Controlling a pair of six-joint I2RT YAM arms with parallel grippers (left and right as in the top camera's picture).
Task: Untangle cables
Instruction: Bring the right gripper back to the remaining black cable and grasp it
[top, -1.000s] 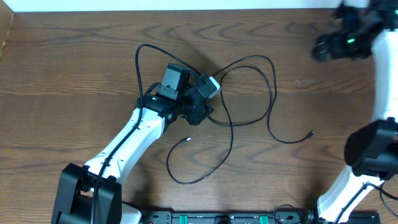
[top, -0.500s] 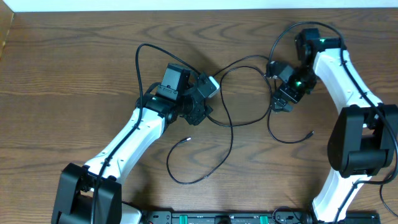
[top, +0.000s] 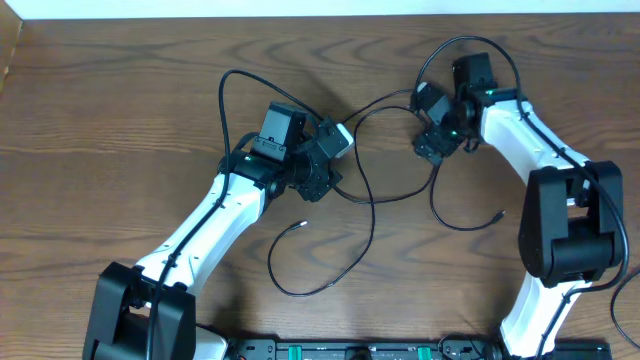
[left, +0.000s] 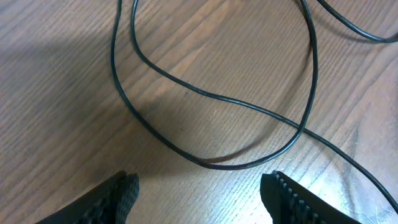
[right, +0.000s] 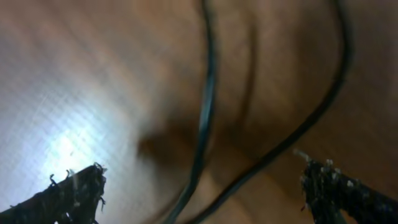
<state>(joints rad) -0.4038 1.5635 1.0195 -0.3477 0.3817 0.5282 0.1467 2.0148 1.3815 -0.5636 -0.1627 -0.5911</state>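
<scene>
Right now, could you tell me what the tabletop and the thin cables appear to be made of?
Tabletop: wood or wood-look laminate, brown grain lines, slight sheen under the light. Cables: likely black rubbery plastic sheath, smooth, bending in loose loops.

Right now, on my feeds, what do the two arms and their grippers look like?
They match. The left arm and right arm have glossy white shells and bulky black joints. A small green light glows near the right wrist. The left gripper and right gripper have black fingers; the left's pads are ribbed, the right's are too blurred to tell.
</scene>
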